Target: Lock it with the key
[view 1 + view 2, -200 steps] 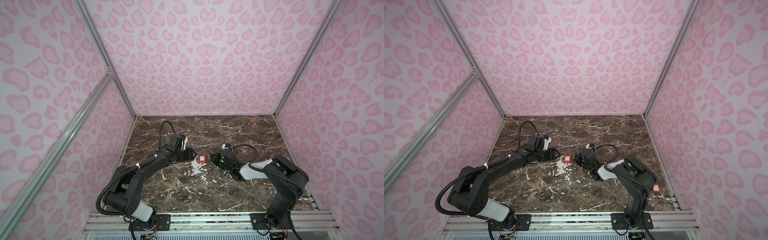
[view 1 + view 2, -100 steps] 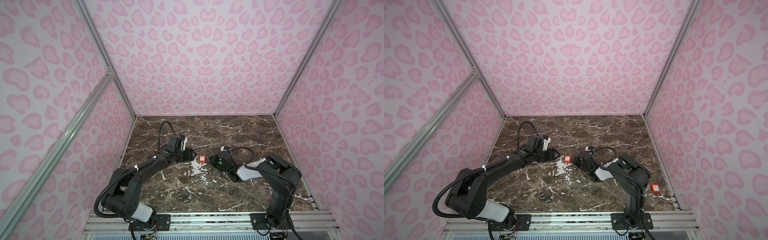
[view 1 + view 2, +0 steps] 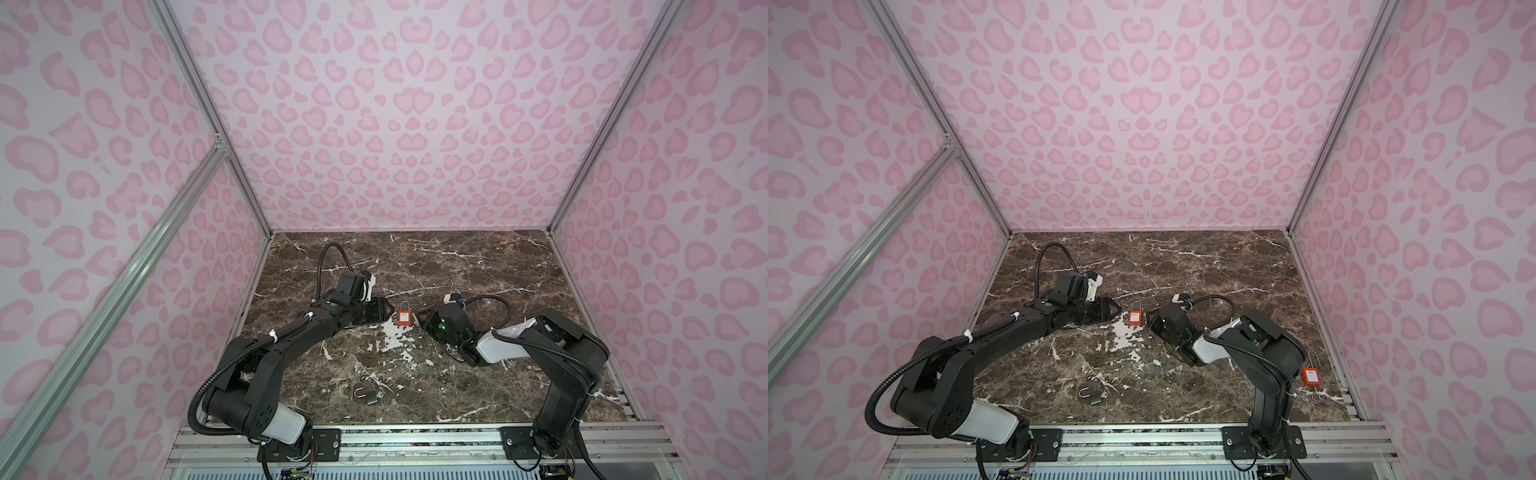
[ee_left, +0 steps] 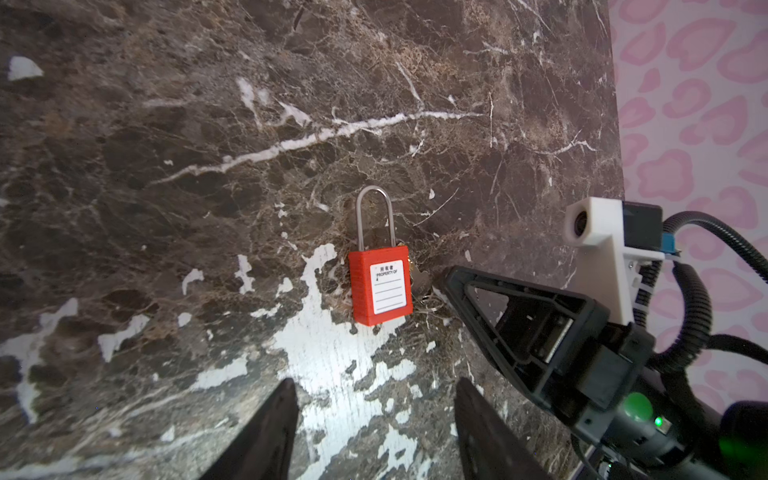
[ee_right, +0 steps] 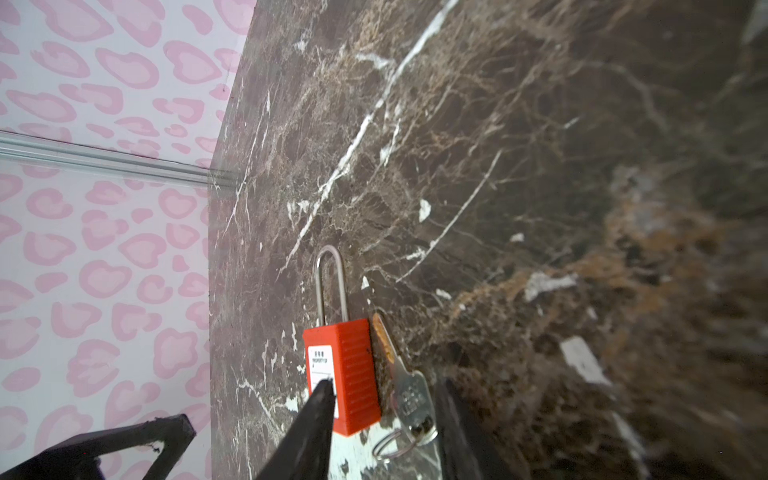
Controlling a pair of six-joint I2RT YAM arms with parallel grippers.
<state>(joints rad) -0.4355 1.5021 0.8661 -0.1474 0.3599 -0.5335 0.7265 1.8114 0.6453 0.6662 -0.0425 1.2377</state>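
Red padlock (image 4: 380, 289) lies flat on the marble table (image 3: 457, 257) between the arms, key (image 5: 409, 395) touching its side: rigid, probably light and skid-prone, best pinched across the ribbed body; left gripper (image 4: 374, 386) parted, empty; right gripper (image 5: 385, 384) parted short of both, gripping neither.

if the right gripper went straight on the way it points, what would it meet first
Probably the silver metal key, lying flat beside the red plastic padlock; depth is unclear.
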